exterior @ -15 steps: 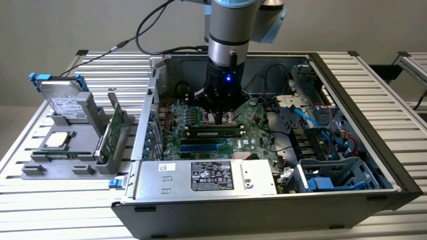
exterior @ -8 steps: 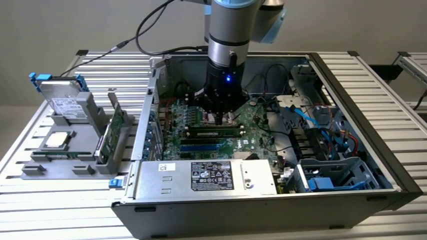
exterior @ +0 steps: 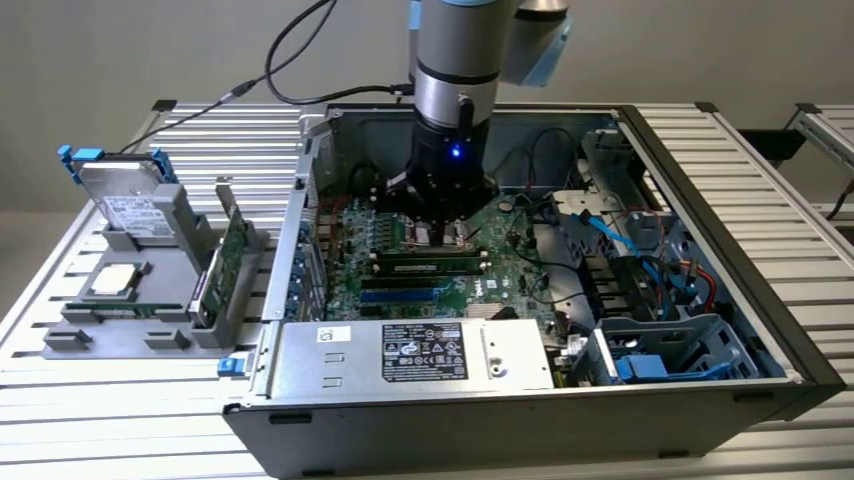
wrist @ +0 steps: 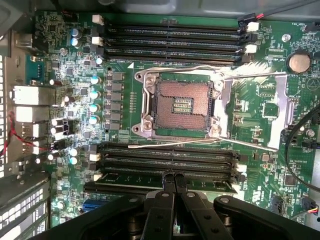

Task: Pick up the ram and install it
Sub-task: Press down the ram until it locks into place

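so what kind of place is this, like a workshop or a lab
Probably a robotics lab test bench: an open desktop computer case lies on a slatted aluminium table, a grey fixture holds spare parts, and the gripper hovers over the motherboard.

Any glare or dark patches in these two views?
Exterior view: even room light, the case interior shadowed, a blue light glowing on the gripper. Wrist view: blown-out white at the rear ports, and the gripper itself dark against the motherboard.
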Tool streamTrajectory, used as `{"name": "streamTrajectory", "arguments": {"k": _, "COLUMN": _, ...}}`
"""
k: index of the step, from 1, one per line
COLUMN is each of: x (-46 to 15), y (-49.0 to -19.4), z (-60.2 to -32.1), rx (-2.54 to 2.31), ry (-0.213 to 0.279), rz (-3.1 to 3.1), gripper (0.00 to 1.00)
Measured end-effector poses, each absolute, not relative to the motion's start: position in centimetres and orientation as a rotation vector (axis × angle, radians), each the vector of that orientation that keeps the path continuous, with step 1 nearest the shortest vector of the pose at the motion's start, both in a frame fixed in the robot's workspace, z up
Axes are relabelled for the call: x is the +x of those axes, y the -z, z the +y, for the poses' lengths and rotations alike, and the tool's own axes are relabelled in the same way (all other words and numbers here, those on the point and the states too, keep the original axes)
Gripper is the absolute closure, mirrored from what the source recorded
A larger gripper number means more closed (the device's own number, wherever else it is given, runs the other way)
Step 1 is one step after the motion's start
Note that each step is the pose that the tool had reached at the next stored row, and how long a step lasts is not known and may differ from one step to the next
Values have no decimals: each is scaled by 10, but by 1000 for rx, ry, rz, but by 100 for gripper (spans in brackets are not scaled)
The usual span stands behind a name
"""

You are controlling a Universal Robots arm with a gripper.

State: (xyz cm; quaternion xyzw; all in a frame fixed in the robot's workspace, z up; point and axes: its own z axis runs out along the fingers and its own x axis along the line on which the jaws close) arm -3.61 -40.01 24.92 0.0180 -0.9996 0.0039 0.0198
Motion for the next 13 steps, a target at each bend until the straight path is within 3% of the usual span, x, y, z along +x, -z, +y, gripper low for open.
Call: {"name": "streamTrajectory", "arguments": {"k": 13, "x": -39, "y": -254, "z": -416, "rx": 55, "ry": -4, "rz": -3103, "gripper": 90}}
